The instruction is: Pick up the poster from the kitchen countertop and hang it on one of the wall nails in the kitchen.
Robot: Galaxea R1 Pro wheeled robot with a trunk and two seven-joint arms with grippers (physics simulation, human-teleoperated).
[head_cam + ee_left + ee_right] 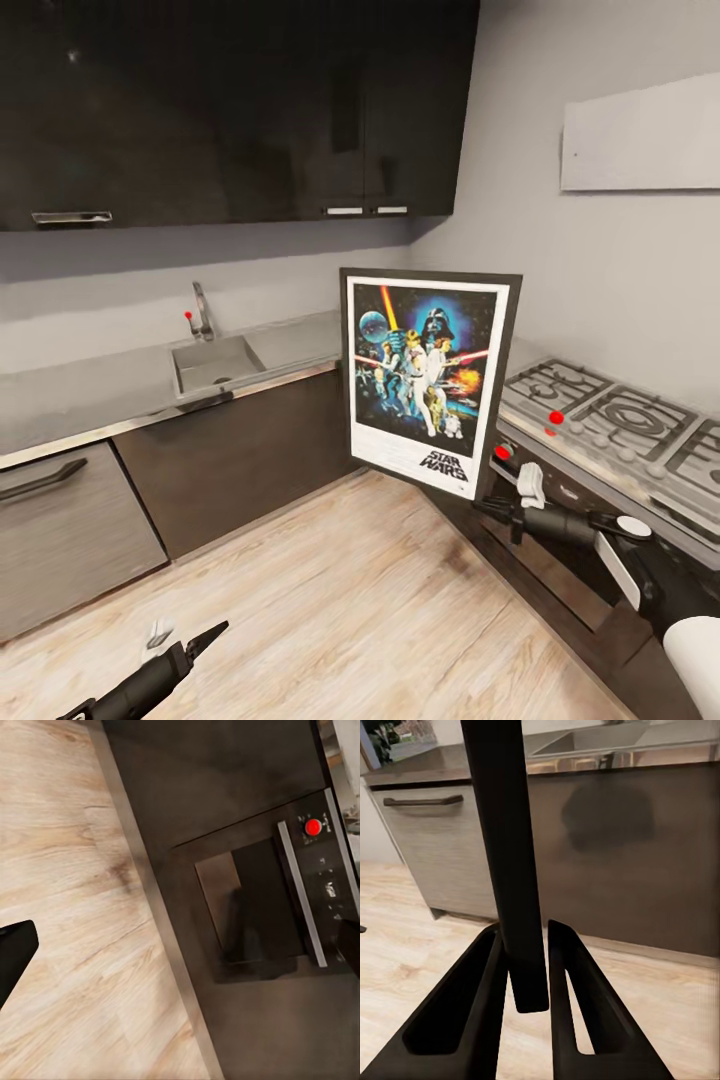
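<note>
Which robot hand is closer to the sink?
The left gripper, low over the floor before the sink cabinets. The right gripper holds the poster near the stove.

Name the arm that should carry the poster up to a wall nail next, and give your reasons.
Right. The right gripper is already shut on the poster frame's lower edge, holding it upright in front of the hob. The left gripper hangs low over the floor, holding nothing.
</note>
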